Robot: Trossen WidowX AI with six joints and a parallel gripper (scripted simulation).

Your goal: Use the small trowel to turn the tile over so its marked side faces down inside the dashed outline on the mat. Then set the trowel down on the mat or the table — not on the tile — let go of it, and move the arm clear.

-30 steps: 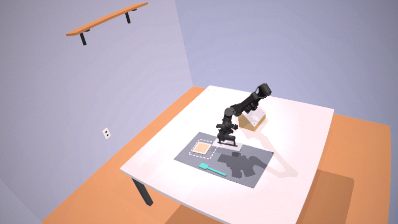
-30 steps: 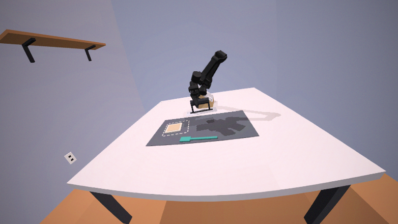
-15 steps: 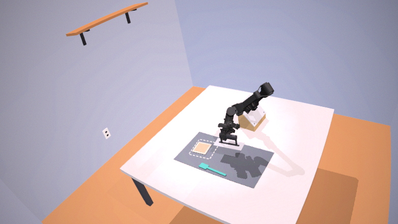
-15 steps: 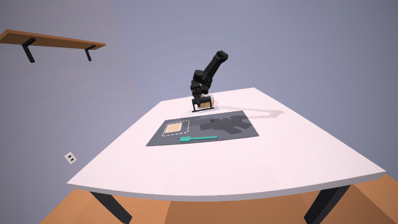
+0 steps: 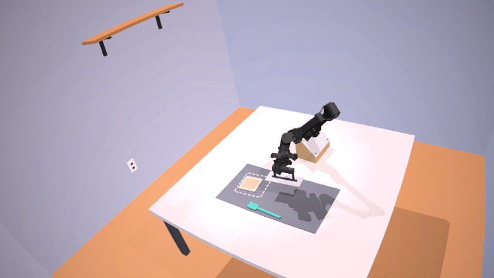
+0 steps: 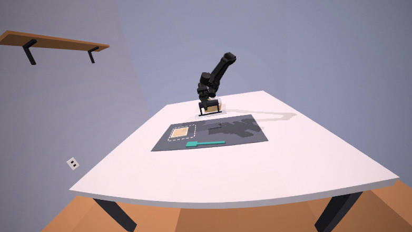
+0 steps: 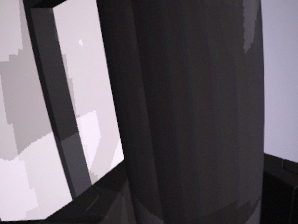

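The tile [image 5: 251, 184] [image 6: 179, 132] lies flat on the dark mat [image 5: 227, 196] [image 6: 161, 145], inside the dashed outline, towards its left side. Its upper face is plain tan with a paler border; no mark shows on it. Its underside is hidden. My gripper [image 5: 281, 168] [image 6: 205, 105] is shut on the small trowel [image 5: 290, 183] [image 6: 211, 116] [image 7: 195, 100]. The trowel has a thick dark handle, two struts, a dark bar and a pale flat blade. It is held in the air right of the tile, near the mat's back edge, apart from the tile. The fingertips are mostly hidden.
A teal spatula [image 5: 253, 206] [image 6: 191, 144] lies near the mat's front edge. A wooden block [image 5: 305, 152] [image 6: 212, 108] with a pale sloped face stands behind the trowel on the white table [image 5: 207, 207] [image 6: 201, 179]. A shelf [image 5: 132, 24] [image 6: 57, 42] is on the wall.
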